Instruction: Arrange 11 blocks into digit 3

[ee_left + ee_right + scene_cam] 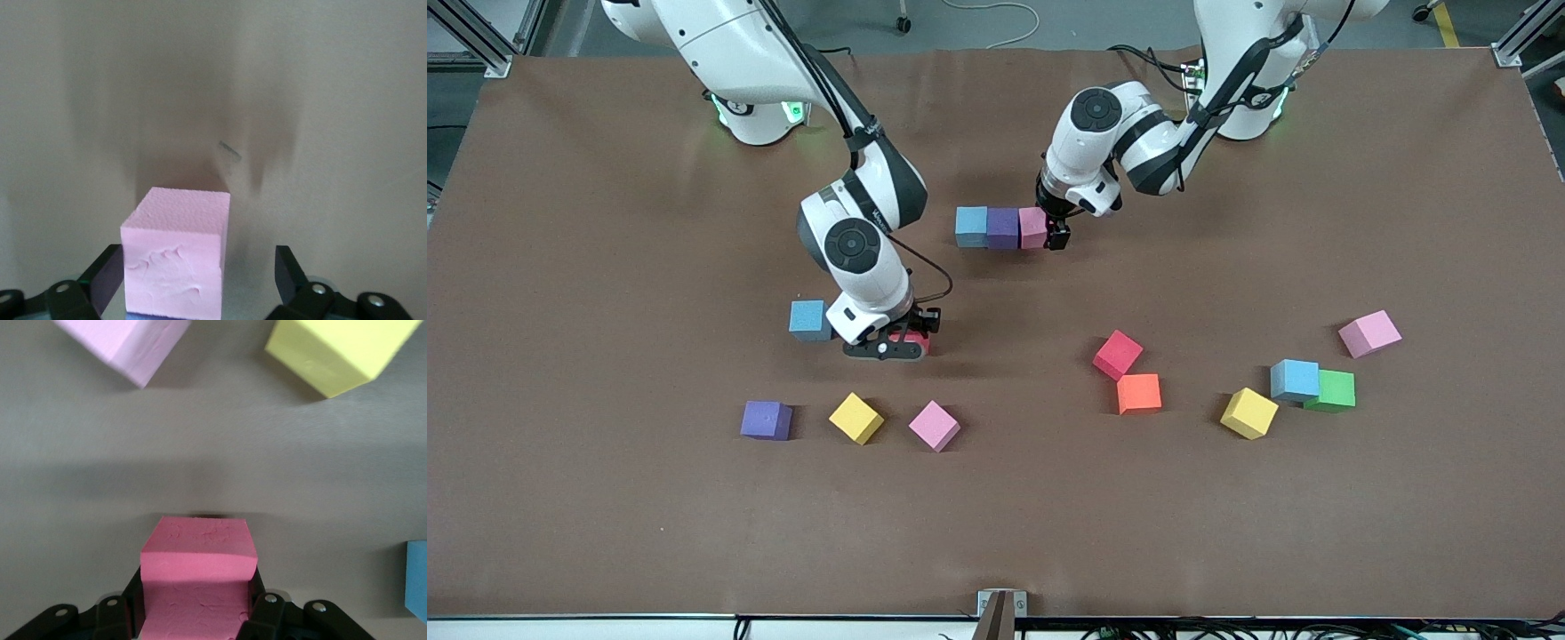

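Blocks sit scattered over the brown table [605, 533], and three of them form a touching row at twelve o'clock from the table's middle in the front view: row blue cube [971, 226], row purple cube [1003, 228] and row pink cube [1033, 228]. That single bar is all of the digit 3 that stands so far.

The left gripper [1058, 233] is down at the row pink cube [177, 260]. Its fingers are spread around it, one close against a side and the other standing clear.

The right gripper [889, 345], at about nine o'clock from the middle, has its fingers closed flush on the held red cube [198, 550]. The lone blue cube [810, 320] lies just beside it.

At eight o'clock the loose purple cube [766, 420], near yellow cube [856, 418] and near pink cube [935, 425] lie apart in a line.

At four o'clock the free red cube [1117, 355] touches the orange cube [1139, 393] at a corner. Farther out along four o'clock are the end yellow cube [1249, 412], the end blue cube [1295, 380] against the green cube [1332, 390], and the end pink cube [1369, 333].
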### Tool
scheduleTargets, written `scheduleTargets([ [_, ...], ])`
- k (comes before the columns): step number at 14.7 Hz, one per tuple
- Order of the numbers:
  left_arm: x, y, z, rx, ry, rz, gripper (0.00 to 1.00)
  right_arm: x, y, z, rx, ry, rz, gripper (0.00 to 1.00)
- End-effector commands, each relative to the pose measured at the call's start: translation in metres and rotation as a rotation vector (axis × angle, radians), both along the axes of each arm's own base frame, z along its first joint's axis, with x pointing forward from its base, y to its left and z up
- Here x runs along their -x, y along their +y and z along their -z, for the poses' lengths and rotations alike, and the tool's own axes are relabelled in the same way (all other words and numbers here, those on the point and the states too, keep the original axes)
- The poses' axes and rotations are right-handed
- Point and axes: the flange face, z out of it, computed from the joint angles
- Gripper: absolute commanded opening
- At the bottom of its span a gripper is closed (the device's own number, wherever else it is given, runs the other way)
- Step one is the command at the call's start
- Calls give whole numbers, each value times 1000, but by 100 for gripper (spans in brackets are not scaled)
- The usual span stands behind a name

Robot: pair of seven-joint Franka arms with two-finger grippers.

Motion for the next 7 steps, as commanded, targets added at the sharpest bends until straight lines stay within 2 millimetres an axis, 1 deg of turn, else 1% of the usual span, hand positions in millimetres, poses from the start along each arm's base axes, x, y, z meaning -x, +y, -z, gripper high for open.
scheduleTargets([
  [1,-4,-7,-15,-31,3,-77,100,20,18,-12,19,9,-86,0],
  [3,-10,-9,-29,-55,-5,-78,100,25,23,-18,18,8,-88,0],
  [4,-13,-10,-38,-65,-13,-77,100,29,27,-17,20,11,-79,0],
  [5,-16,-12,-48,-76,-20,-75,100,39,39,-17,22,12,-73,0],
  [7,-26,-18,-68,-101,-26,-78,100,52,52,-13,28,17,-50,0],
])
